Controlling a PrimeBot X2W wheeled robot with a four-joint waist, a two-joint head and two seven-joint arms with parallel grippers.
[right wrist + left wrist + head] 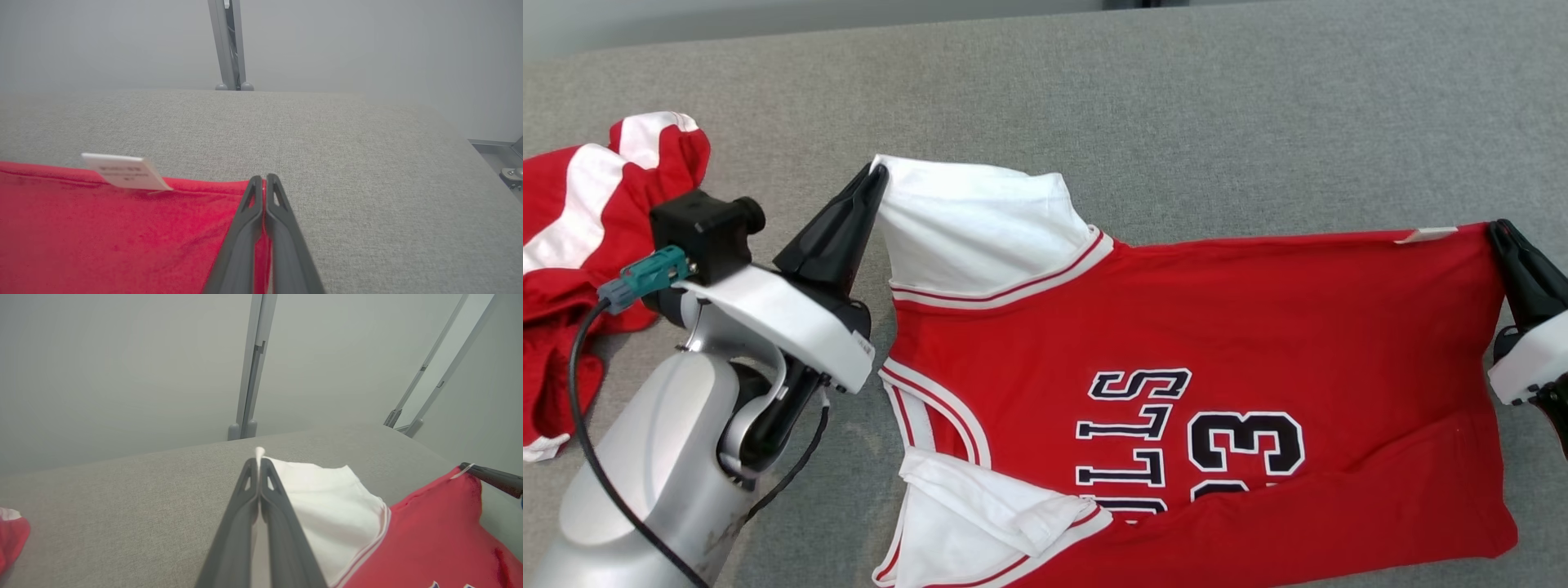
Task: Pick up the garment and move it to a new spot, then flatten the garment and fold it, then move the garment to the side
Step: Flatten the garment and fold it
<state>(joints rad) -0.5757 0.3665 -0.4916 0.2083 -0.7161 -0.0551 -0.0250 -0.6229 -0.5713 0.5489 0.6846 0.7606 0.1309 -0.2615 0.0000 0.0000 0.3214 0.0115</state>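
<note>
Left gripper (876,175) has its two dark fingers pressed together on the far corner of the white sleeve (972,220), and a sliver of white cloth pokes out past the tips in the left wrist view. Off to its left lies a second red-and-white garment (596,212), crumpled and well apart from the work. The jersey (1217,327) is spread sideways on the grey padded surface (1176,98), with the neck end toward the left arm, the lettering in the middle and the hem end to the right. Its near sleeve (980,523) lies doubled over on itself, and the near edge runs off the bottom of the head view. Along the far edge a small white tag (122,171) sticks up just beside the right gripper (1499,231), whose fingers are closed on the red corner of the hem. The step in hand looks like folding. Doing it well probably means easing the two arms apart only until the far edge is straight and taut, then moving both at the same height and pace so the body settles without ripples. Pulling harder risks the thin pinch slipping off the sleeve tip. The folded near sleeve should stay flat as the far side comes over, and the left arm should avoid sweeping into the other garment.
</note>
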